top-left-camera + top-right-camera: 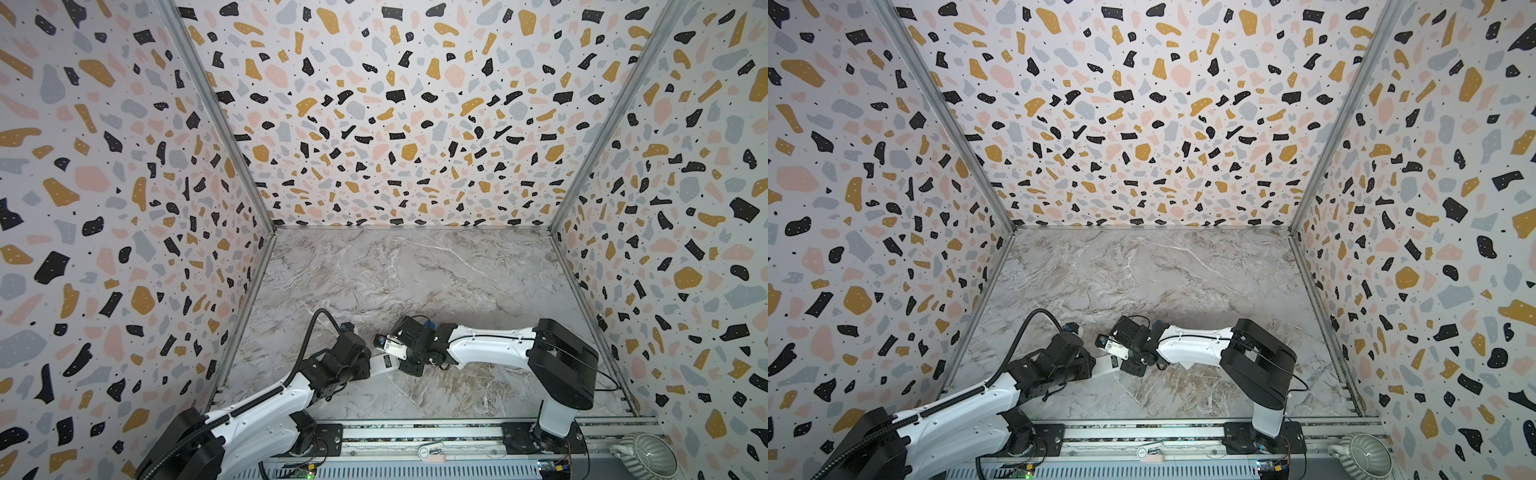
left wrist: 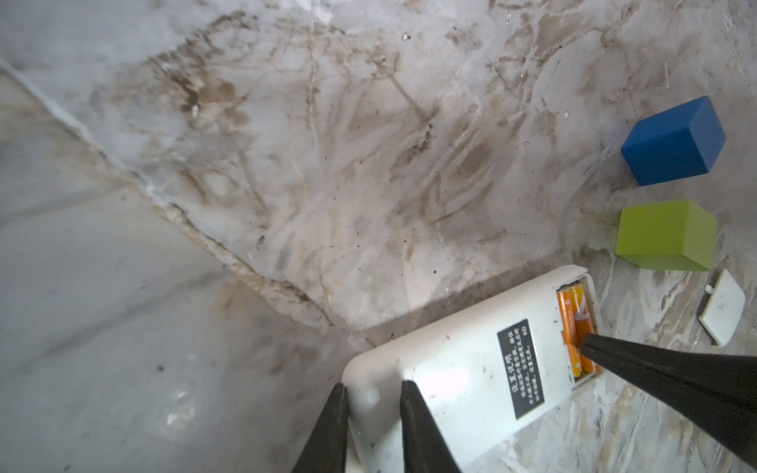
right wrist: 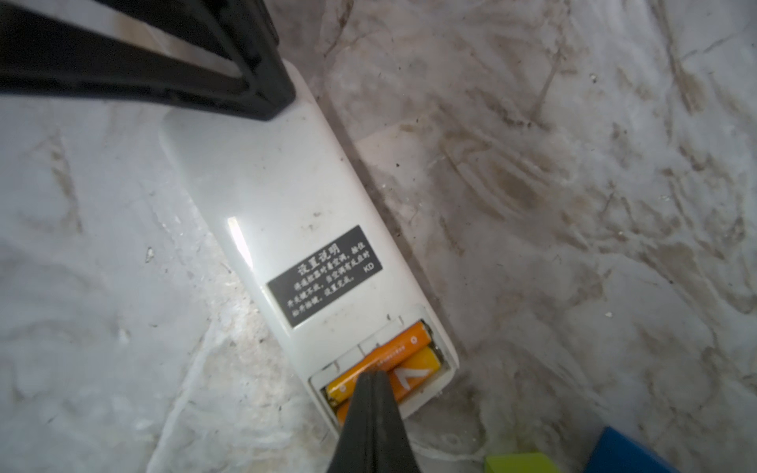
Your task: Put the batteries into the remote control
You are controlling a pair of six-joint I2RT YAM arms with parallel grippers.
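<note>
both top views are showing the remote control (image 1: pixel 384 365) lying back up on the table (image 1: pixel 415 270). left wrist view: the left gripper (image 2: pixel 372 385) is pinching its end. right wrist view: the closed right gripper (image 3: pixel 370 381) is touching the batteries (image 3: pixel 397 348) seated in the remote control.

Remote control (image 3: pixel 286 213) face down, two orange batteries (image 3: pixel 401 346) seated in its back
</note>
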